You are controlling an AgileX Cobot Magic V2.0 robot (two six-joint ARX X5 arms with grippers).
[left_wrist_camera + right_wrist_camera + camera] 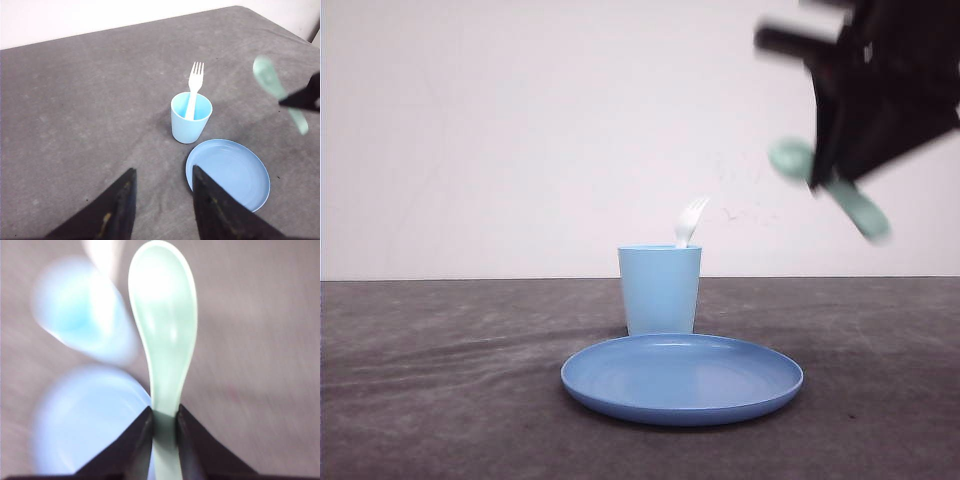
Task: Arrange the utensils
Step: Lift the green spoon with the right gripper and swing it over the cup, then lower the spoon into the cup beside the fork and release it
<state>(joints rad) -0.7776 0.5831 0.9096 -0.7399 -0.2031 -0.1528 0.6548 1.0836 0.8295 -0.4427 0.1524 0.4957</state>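
The blue round plate (682, 378) lies nearest the front camera on the grey table (440, 400); the light blue cup (660, 288) stands directly behind it, at 12 o'clock, just beside or touching its rim. The white fork (690, 220) is stood in the cup, tines up, leaning on the rim towards 1 o'clock.

The mint-green spoon (162, 325) is held well above the table at 2 o'clock from the cup. The right gripper (163, 427) is clamped on the narrow part of the handle, the bowl projecting beyond the fingertips. The left gripper (162, 200) is seen with its fingers apart and nothing between them, hovering on the near side of the plate.

Risks, as judged from this state:
- The spoon is gripped across a smooth, rounded handle; rotation or slippage in the clamp may be expected during a fast move.
- The cup is light and already loaded off-centre by the fork; it may be tipped if its rim or the fork is struck by the spoon.
- A release short of the cup would drop the spoon onto the plate.

Limits of observation: the right arm and spoon are motion-blurred in the front view, the cup and plate are smeared in the right wrist view, and the fork's lower end is hidden inside the cup.
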